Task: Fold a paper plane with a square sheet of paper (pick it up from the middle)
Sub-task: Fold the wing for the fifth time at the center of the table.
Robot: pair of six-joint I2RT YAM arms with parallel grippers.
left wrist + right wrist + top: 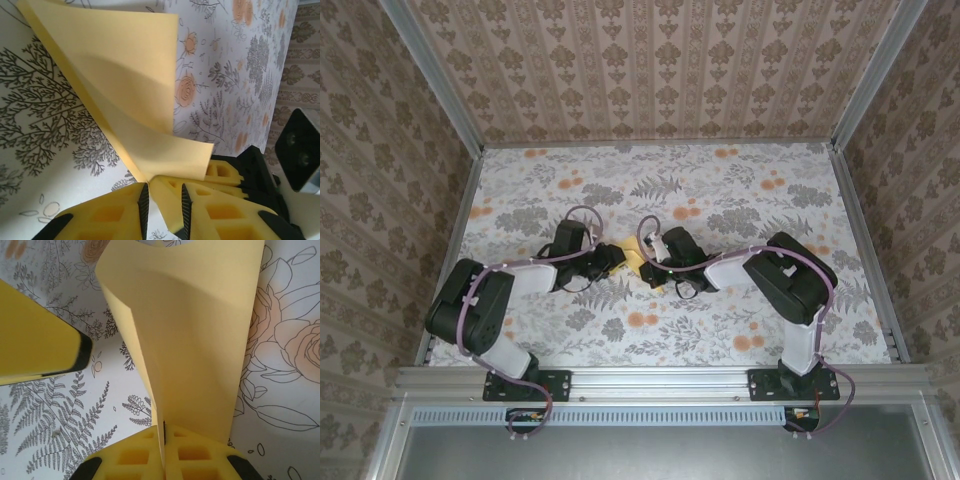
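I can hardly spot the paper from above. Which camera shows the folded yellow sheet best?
The left wrist view: the folded yellow sheet shows its layers, edges and a free corner. In the right wrist view it is so close that it gets cropped. The top view catches a small yellow patch.

The counter (pixel 720 200) fills the middle of the top view, covered by a pale print of grey fern leaves (pixel 660 187) and orange flower blotches (pixel 642 320). Metal rails (pixel 860 240) border it at left and right. Along the lower edge runs a metal beam (pixel 660 381) carrying two black arm bases (pixel 528 384). At centre frame stands the square sheet of paper (pixel 634 258), folded; whether it touches the counter is unclear.
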